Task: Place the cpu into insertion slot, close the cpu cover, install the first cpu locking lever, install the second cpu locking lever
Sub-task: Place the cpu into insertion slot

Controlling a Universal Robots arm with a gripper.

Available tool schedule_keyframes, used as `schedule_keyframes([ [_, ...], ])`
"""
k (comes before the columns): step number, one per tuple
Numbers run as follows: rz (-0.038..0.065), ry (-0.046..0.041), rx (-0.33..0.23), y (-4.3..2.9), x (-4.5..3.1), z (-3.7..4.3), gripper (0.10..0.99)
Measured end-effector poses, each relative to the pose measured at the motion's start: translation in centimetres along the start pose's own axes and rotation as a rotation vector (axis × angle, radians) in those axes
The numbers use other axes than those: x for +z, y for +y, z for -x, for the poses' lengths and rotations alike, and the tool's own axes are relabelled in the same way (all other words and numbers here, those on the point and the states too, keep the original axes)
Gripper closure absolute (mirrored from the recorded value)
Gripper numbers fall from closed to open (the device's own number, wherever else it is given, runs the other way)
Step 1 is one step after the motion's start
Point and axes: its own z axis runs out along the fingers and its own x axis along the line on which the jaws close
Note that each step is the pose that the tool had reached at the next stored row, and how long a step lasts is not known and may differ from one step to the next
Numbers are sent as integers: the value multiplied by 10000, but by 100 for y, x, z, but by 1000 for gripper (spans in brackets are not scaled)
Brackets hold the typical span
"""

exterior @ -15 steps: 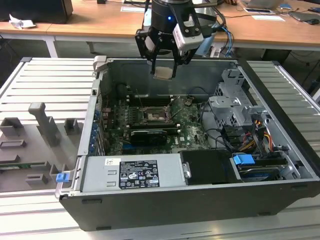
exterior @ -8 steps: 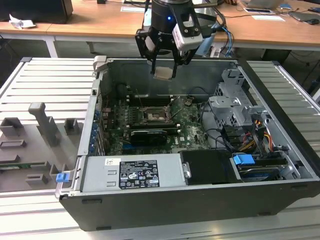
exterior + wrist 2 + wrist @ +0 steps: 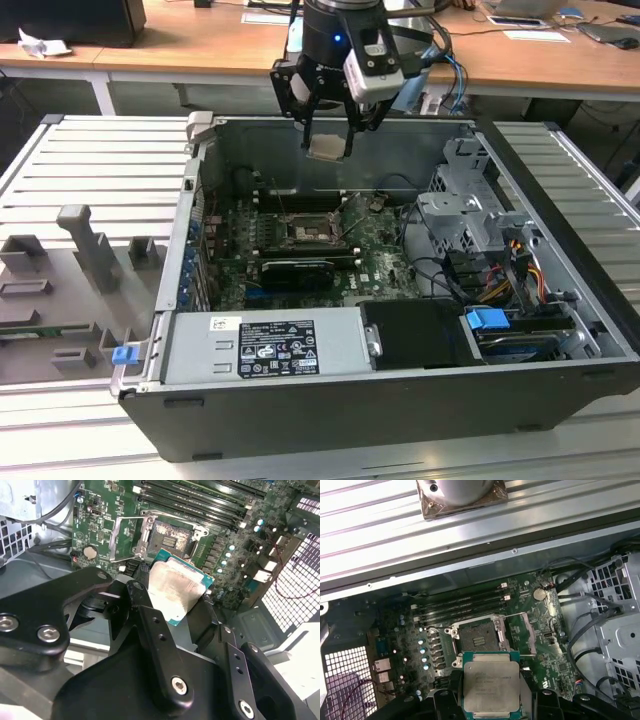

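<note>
My gripper [image 3: 328,150] hangs above the open computer case, shut on the cpu [image 3: 328,147], a small flat square chip with a pale metal face. In both wrist views the cpu [image 3: 172,592] [image 3: 491,685] sits between the black fingers [image 3: 150,625], level and well above the board. The insertion slot [image 3: 305,232] [image 3: 167,540] [image 3: 477,637] lies below it on the green board, dark, bare and uncovered. The cpu cover [image 3: 122,540] [image 3: 527,635], a thin grey metal frame, stands flipped open at one side of the slot.
Long black memory slots [image 3: 460,605] run beside the socket, and a long black card [image 3: 297,270] lies in front of it. The case holds a power supply [image 3: 265,345], a metal drive cage [image 3: 465,215] and loose cables [image 3: 520,265]. Grey fixtures [image 3: 90,250] stand on the exterior view's left.
</note>
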Motion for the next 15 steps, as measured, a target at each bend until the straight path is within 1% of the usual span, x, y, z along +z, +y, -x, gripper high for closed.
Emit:
schedule_keyframes([
  [12, 5, -24, 261, 0, 5, 0, 545],
  [15, 8, -37, 408, -1, 10, 0, 545],
])
